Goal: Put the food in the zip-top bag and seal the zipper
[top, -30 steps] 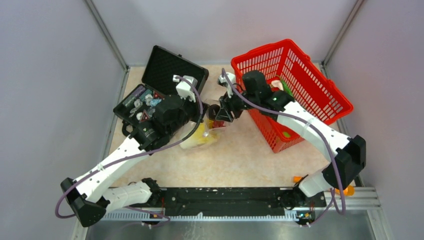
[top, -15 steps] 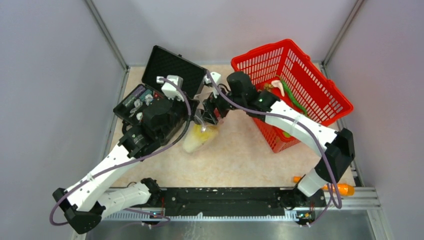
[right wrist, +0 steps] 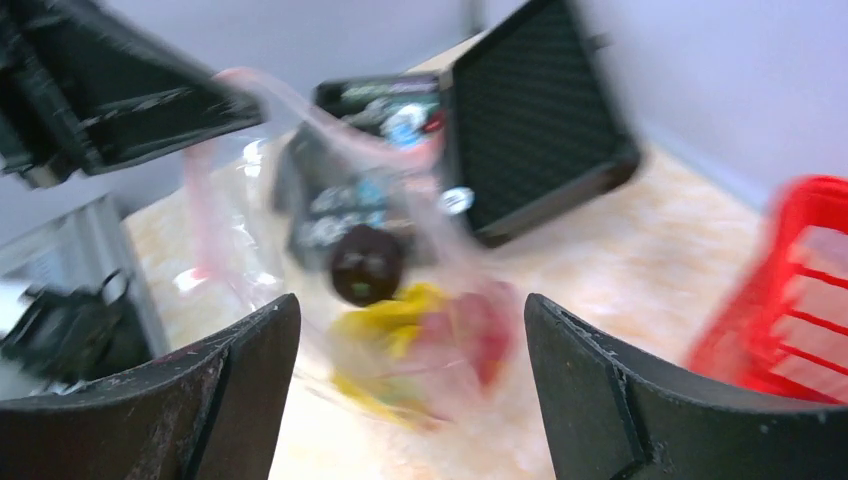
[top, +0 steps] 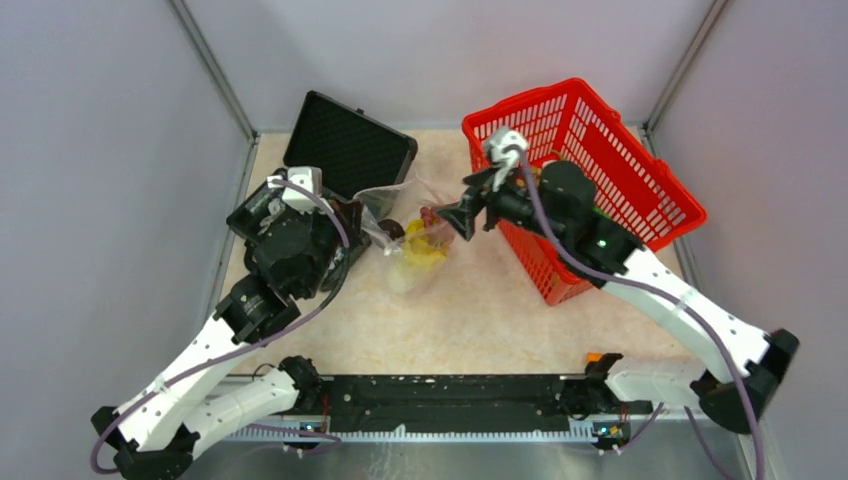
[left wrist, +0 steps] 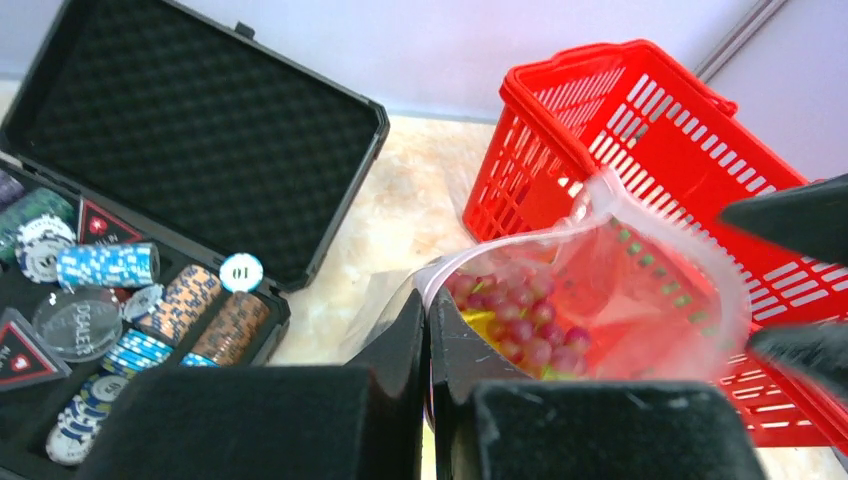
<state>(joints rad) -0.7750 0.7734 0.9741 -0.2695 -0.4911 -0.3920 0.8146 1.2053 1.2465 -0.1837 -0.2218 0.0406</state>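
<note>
The clear zip-top bag [top: 400, 205] hangs open between the black case and the red basket. In it are a yellow leafy bunch [top: 424, 246], red-purple grapes [left wrist: 522, 318] and a dark brown round piece [right wrist: 365, 266]. My left gripper [left wrist: 428, 300] is shut on the bag's mouth edge, pinching the pale pink zipper [left wrist: 433, 282]; in the top view the left gripper [top: 368, 228] is at the bag's left side. My right gripper [top: 462, 218] is open and empty just right of the bag; the right wrist view is blurred but shows its jaws [right wrist: 410, 305] wide apart, facing the bag.
An open black case [top: 345, 150] holding poker chips [left wrist: 108, 266] stands at the back left, close behind my left gripper. A red basket [top: 640, 170] stands at the right, under my right arm. Grey walls close in the table on three sides.
My right gripper has risen and opened wider by the bag's mouth. My left gripper has moved left with the bag's edge still held, and red-purple grapes now lie inside.
</note>
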